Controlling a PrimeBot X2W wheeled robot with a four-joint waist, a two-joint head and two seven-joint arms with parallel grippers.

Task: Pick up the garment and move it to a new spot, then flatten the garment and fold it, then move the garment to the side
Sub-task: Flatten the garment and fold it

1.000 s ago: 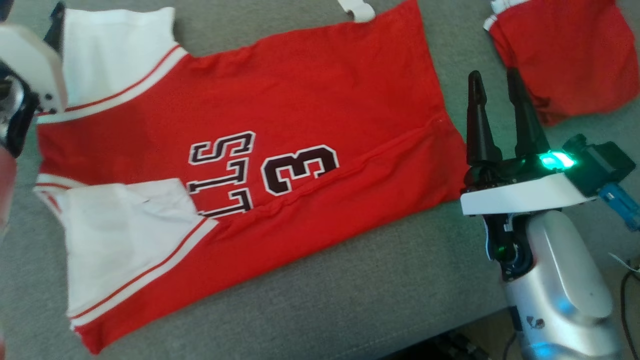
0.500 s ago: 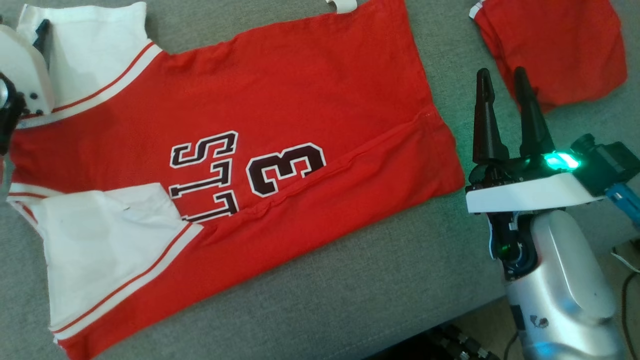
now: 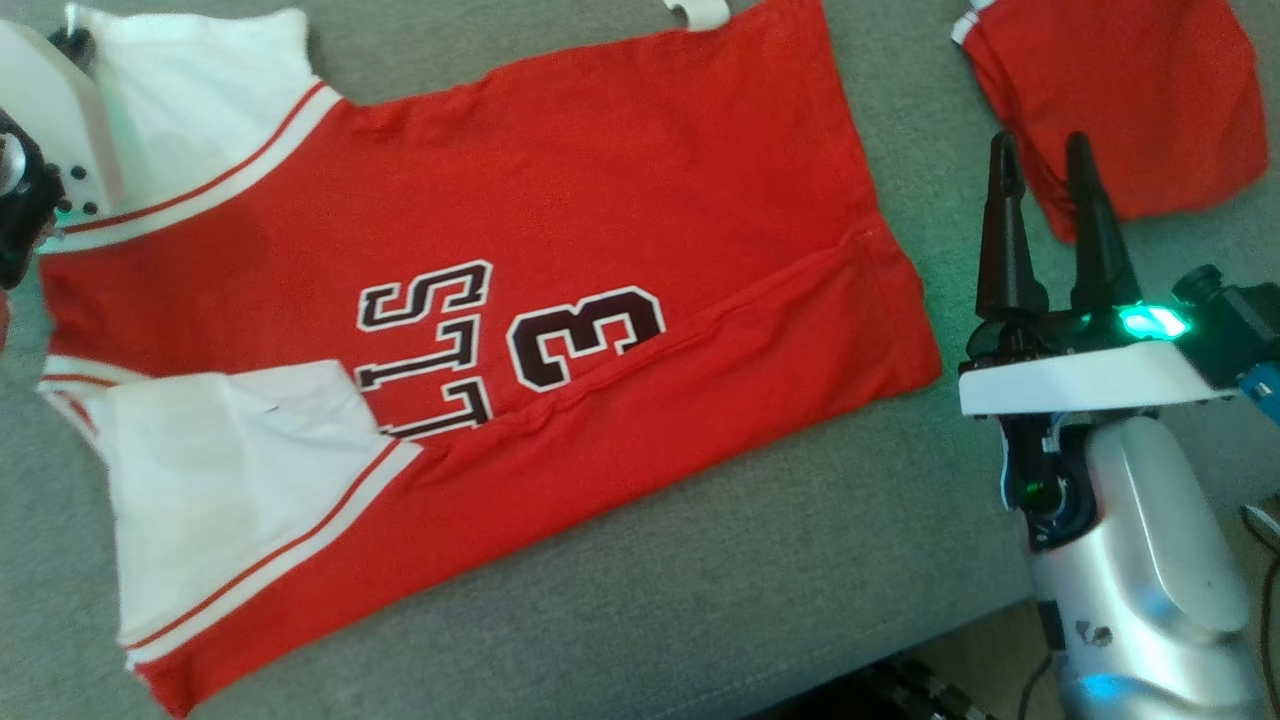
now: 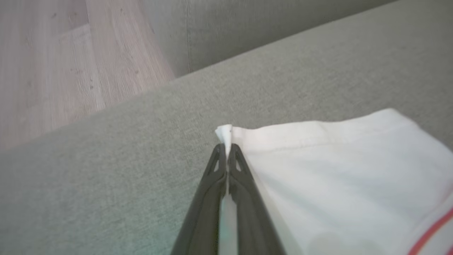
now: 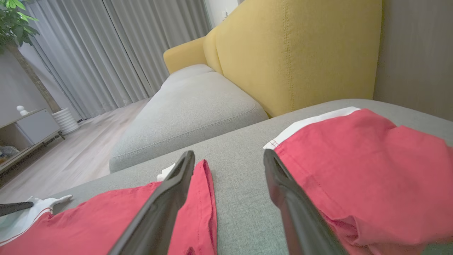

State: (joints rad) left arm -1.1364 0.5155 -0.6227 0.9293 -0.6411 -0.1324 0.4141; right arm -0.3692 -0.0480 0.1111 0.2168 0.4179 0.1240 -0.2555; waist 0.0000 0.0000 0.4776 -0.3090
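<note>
While the left gripper (image 4: 225,150) is clamping its white sleeve (image 4: 336,170), the red jersey (image 3: 600,200) is lying flat, and the right gripper (image 3: 1040,148) is hovering with fingers parted.

Black jaws, white wrist plate (image 3: 1080,385), silver forearm (image 3: 1150,560).

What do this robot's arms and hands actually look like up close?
The right gripper has two long, tapering black fingers on a white plate, with a glowing green light. Its forearm is rounded, glossy silver. The left gripper has matching dark fingers with triangular cut-outs near the tips.
</note>
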